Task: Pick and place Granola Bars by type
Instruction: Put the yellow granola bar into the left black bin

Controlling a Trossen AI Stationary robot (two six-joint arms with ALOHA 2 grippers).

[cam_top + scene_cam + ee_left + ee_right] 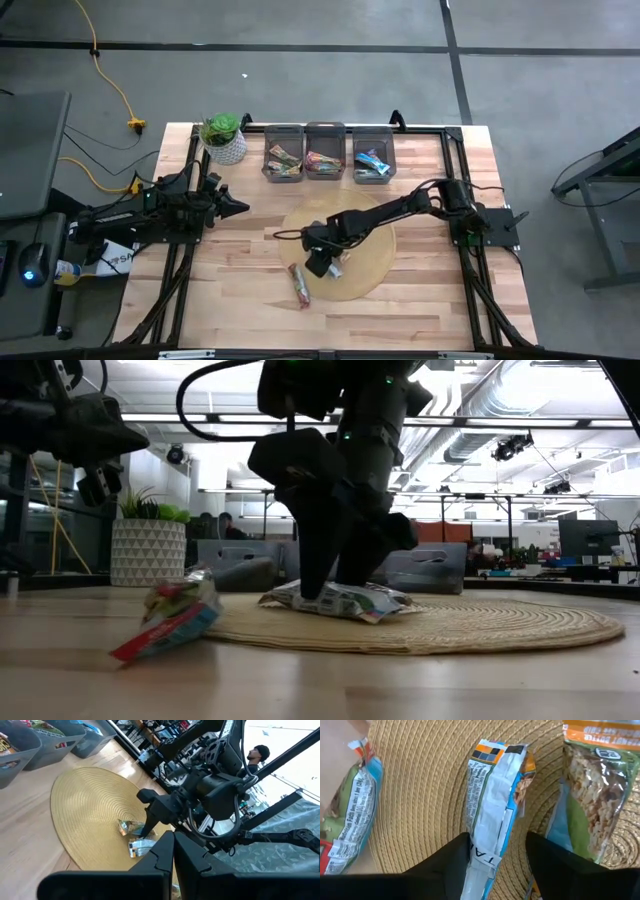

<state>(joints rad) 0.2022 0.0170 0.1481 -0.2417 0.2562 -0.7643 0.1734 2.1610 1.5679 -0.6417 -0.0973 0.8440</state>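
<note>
Three granola bars show in the right wrist view. A white-and-blue one [495, 805] lies on the round woven mat [372, 238], with a green-and-orange one [592, 795] beside it. A third [350, 805] lies at the mat's edge [300, 285]. My right gripper [497, 865] is open and down at the mat [322, 262], one finger on each side of the white-and-blue bar's end. My left gripper [172, 865] is shut and empty, hovering over the table's left part [235, 208]. My right gripper comes from above, pointing down, with its fingers [455, 867] across the white-and-blue bar's near end [482, 855]. The bar lies flat on the mat. One finger stands right at the wrapper's edge; whether it touches, I cannot tell.
Three grey bins [283, 163], [325, 163], [372, 163] stand in a row at the far edge, each holding bars. A potted plant [224, 137] stands to their left. Bare wood lies along the near edge and left of the mat.
</note>
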